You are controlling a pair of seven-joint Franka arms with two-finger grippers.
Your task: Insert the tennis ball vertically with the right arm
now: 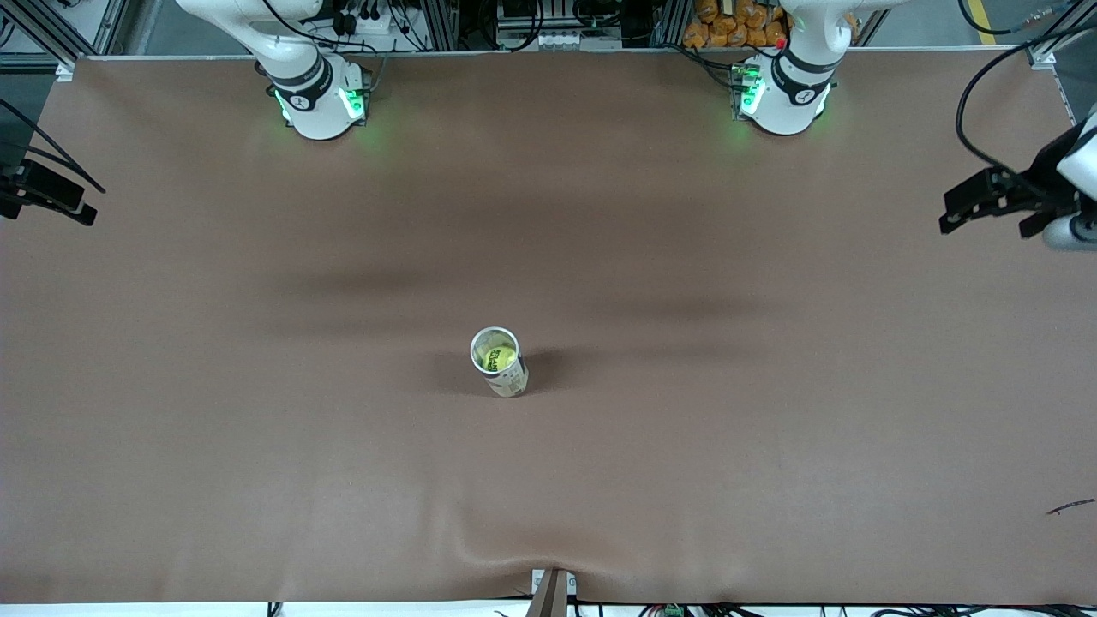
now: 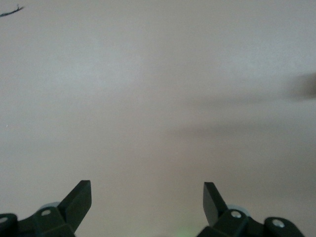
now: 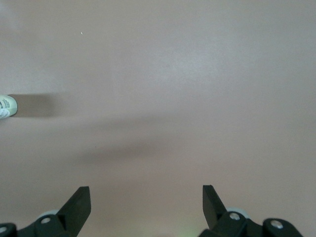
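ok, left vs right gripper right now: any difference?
The left gripper sees only bare table, with a dark scrap at its view's edge; the right gripper has the can at its view's edge. In the front view the left shows more fully than the right. Both are open, empty and up at the table's ends.

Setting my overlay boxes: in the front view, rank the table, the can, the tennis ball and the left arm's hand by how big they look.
Largest to smallest:
1. table, filling nearly the whole view
2. left hand, raised over the left arm's end of the table, so its height may enlarge it
3. can
4. tennis ball, inside the can
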